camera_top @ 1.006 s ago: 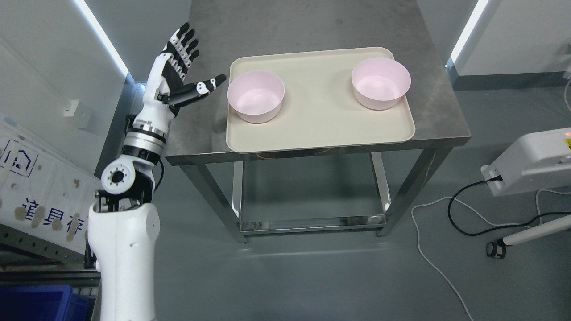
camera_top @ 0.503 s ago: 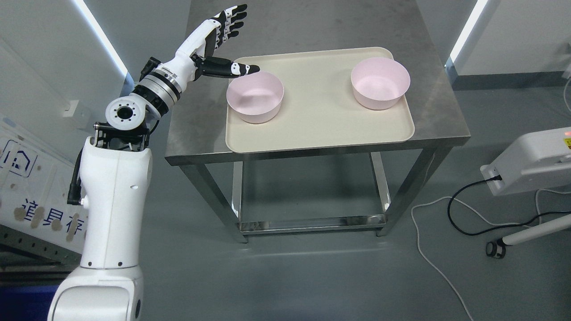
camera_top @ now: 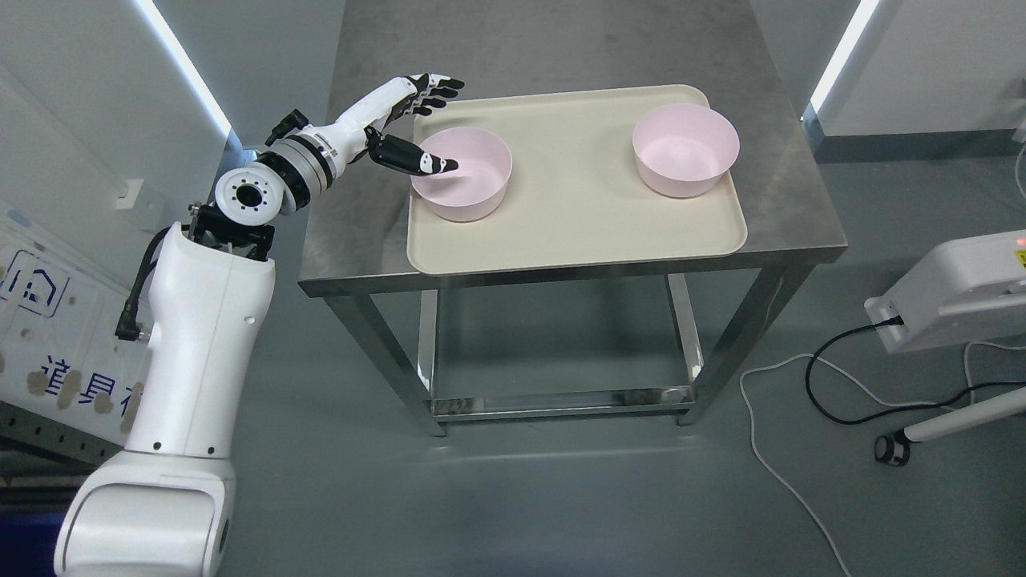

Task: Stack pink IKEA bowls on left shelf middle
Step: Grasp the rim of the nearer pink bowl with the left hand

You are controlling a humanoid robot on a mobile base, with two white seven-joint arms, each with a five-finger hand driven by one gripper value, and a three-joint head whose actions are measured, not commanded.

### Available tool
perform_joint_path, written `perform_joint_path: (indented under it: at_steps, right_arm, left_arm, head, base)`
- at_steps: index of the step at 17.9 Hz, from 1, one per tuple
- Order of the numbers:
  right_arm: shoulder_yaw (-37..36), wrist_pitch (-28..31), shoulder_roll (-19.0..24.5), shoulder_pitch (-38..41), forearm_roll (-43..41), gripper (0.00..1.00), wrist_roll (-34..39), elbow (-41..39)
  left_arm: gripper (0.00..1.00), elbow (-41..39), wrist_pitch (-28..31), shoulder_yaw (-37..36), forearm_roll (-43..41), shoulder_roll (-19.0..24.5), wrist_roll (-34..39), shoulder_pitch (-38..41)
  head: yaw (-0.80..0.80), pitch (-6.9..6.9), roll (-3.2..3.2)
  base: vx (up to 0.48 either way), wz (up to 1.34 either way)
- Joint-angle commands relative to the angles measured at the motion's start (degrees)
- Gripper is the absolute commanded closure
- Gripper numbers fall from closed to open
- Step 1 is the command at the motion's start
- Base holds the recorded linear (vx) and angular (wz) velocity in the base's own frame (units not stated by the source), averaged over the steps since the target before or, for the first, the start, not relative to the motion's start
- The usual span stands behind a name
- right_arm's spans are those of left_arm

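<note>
Two pink bowls stand on a cream tray on a steel table. The left bowl is at the tray's left end, the right bowl at its far right. My left hand reaches in from the left at the left bowl's far-left rim. Its thumb dips inside the bowl, while the four fingers stretch out above and behind the rim. The hand is open and holds nothing. No right arm shows.
The steel table has bare metal left of and behind the tray, and a low open frame underneath. A white device with cables on the floor stands at the right. A printed white panel leans at the far left.
My left arm has swung from upright beside the table out over its left edge and lowered. The thumb has dropped from above the rim into the left bowl. The bowls have not moved.
</note>
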Motion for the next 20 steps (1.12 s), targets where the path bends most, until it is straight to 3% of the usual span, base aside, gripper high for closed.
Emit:
perform_joint_path:
  at_steps: [1,8,17,20]
  right_arm:
    - [0.0,0.0,-1.0,0.0,0.0,0.0,-0.2,0.0]
    - [0.0,0.0,-1.0,0.0,0.0,0.0,-0.2,0.0]
    - [0.0,0.0,-1.0,0.0,0.0,0.0,-0.2,0.0]
    - [0.0,0.0,-1.0,0.0,0.0,0.0,-0.3,0.0]
  left_arm:
    - [0.36,7.2,0.2,-4.9,-3.4,0.5,-0.8,-3.8]
    - [0.38,7.6,-0.1,-8.9,-11.2,-1.2,-0.7,-5.4]
    - [0.56,7.9,-4.8,-9.1,-19.3,-4.4,-0.2,-6.6]
    - [0.67,7.8,-7.4,-9.1,-21.1,-4.5,0.0,-6.6]
  head:
    - [0.0,0.0,0.0]
    - [0.0,0.0,0.0]
    - [0.0,0.0,0.0]
    - [0.0,0.0,0.0]
  base:
    - [0.0,0.0]
    - [0.0,0.0]
    - [0.0,0.0]
    - [0.0,0.0]
